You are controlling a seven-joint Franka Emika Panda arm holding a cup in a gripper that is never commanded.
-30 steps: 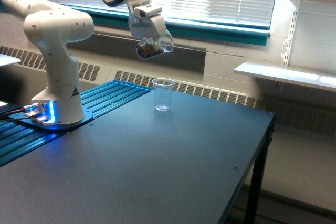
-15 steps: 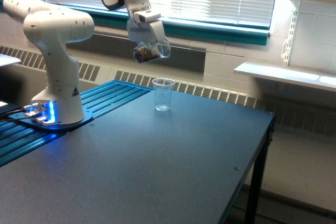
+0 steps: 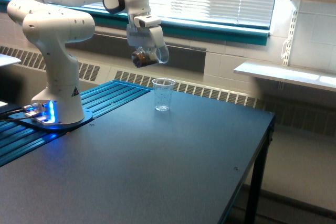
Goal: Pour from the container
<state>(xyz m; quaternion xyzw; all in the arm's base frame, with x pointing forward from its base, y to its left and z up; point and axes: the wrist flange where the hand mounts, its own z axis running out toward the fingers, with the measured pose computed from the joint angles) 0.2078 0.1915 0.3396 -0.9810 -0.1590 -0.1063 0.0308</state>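
While fingers clasp it, clear rounded container, tilted, dark contents inside

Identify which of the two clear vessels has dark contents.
The container held in the hand, raised above the table; the small cup standing on it looks empty.
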